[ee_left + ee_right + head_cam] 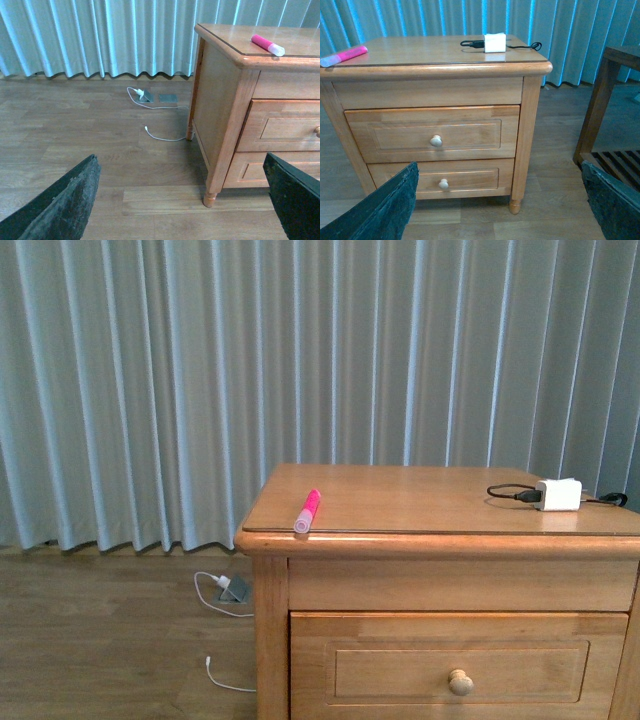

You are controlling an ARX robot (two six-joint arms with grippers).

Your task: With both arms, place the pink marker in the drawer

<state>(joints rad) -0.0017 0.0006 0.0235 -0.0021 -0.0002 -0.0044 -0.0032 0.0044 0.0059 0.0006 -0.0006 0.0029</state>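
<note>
While the left arm's jaws are hanging spread wide apart, with nothing between the two dark fingers [60, 205], the right arm's jaws are gaping just as wide and are likewise carrying nothing. Both are hovering well apart from the nightstand, the left ones facing its side and the right ones its front.

The task is looking as if it is only beginning: nothing is being gripped, and every step is waiting to be done. The pink marker [307, 511] is lying on its side on the surface [400, 502], near the front left corner, its pale cap end pointing toward the edge.

The drawer [400, 670] just below is sitting fully shut, its round knob [460, 681] untouched, so I cannot tell whether anything is inside. The lower drawer [470, 175] is sitting closed too.

By my judgement, one arm is going to have to pull the knob and the other to lift the marker and drop it in. Further along the surface a white charger block [558, 494] is resting with its black cable.
</note>
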